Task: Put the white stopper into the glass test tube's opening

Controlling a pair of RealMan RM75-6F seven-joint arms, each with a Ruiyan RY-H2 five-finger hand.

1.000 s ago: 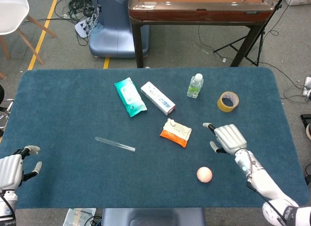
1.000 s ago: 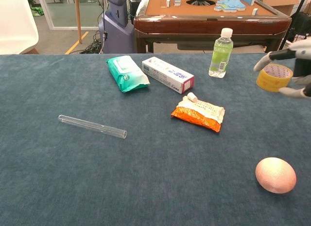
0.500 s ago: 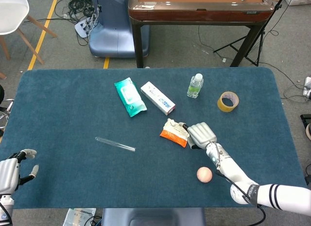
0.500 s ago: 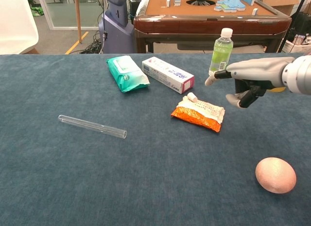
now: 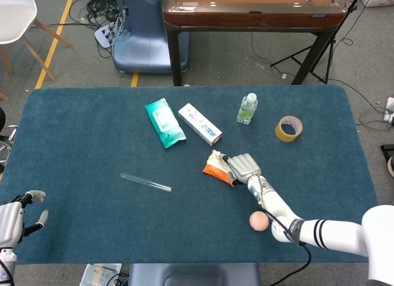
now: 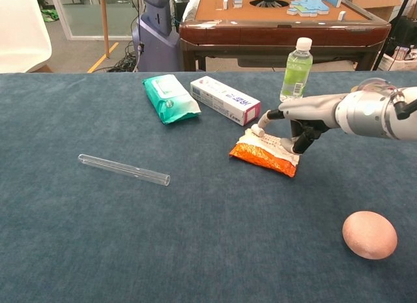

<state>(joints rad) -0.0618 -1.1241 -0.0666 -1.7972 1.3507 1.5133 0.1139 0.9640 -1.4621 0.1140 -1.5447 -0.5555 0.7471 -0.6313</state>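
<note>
The glass test tube lies flat on the blue cloth, left of centre, its open end toward the right. The small white stopper rests on the far edge of an orange snack packet. My right hand hovers over that packet with fingers apart, and one outstretched fingertip reaches the stopper. It holds nothing. My left hand sits at the near left table edge, fingers spread and empty, out of the chest view.
A green wipes pack, a white box, a small bottle and a yellow tape roll lie along the far half. A pink ball sits near the right forearm.
My right hand has swept left from beside the tape roll to the snack packet, and its fingertip now reaches the stopper. The left hand drew back slightly toward the table edge.
</note>
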